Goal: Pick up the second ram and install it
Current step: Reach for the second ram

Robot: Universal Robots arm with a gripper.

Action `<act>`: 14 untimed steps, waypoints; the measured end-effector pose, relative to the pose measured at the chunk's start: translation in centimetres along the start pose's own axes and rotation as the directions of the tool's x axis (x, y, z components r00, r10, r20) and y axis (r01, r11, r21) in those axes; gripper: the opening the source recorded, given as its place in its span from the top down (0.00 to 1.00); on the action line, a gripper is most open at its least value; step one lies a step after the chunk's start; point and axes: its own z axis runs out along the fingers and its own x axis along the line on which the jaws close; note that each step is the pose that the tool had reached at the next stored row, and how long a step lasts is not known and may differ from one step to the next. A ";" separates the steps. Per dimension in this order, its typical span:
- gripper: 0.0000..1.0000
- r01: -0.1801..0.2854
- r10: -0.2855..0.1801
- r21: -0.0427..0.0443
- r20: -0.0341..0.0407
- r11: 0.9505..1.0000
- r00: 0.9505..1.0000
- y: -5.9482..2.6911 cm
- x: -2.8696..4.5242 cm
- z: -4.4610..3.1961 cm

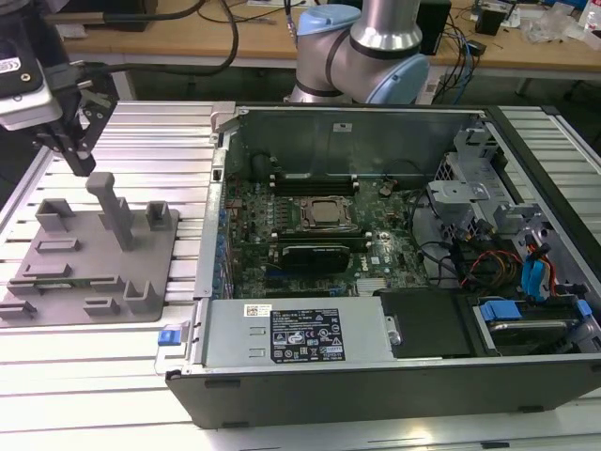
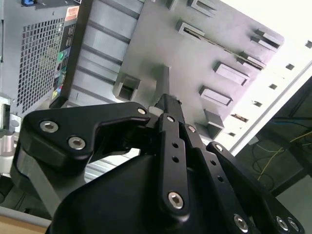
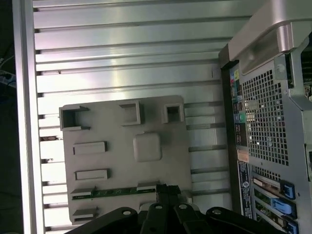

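The second ram [image 3: 114, 192] is a thin green stick lying on edge in a slot of the grey fixture plate [image 3: 112, 126]; the same stick [image 2: 222, 47] runs between the fixture's blocks in the second wrist view. My gripper [image 1: 83, 165] hangs above the far end of the fixture plate [image 1: 94, 272], at the exterior view's left. Its black fingers [image 3: 164, 191] are drawn together with nothing between them, their tips well above the stick. In the second wrist view the gripper [image 2: 165, 101] points down at the plate, apart from it.
The open computer case [image 1: 394, 376] lies to the exterior view's right of the fixture, its motherboard [image 1: 319, 221] and memory slots [image 1: 310, 178] exposed. A tall grey post [image 1: 115, 211] stands on the fixture plate. Ribbed aluminium table [image 3: 126, 53] surrounds it. The arm's base [image 1: 362, 52] stands behind the case.
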 end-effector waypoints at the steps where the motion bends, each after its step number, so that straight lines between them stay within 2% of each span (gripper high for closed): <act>1: 0.92 0.000 0.000 0.000 0.000 1.000 1.000 -0.03 0.20 0.06; 5: 0.92 0.000 0.000 0.000 0.000 1.000 1.000 -0.39 1.80 0.54; 7: 0.92 0.000 0.000 0.000 0.000 1.000 1.000 -0.47 2.15 0.69; 11: 0.92 0.000 0.000 0.000 0.000 1.000 1.000 -1.10 3.10 1.46; 14: 0.92 0.000 0.000 0.000 0.000 1.000 1.000 -1.64 3.52 2.00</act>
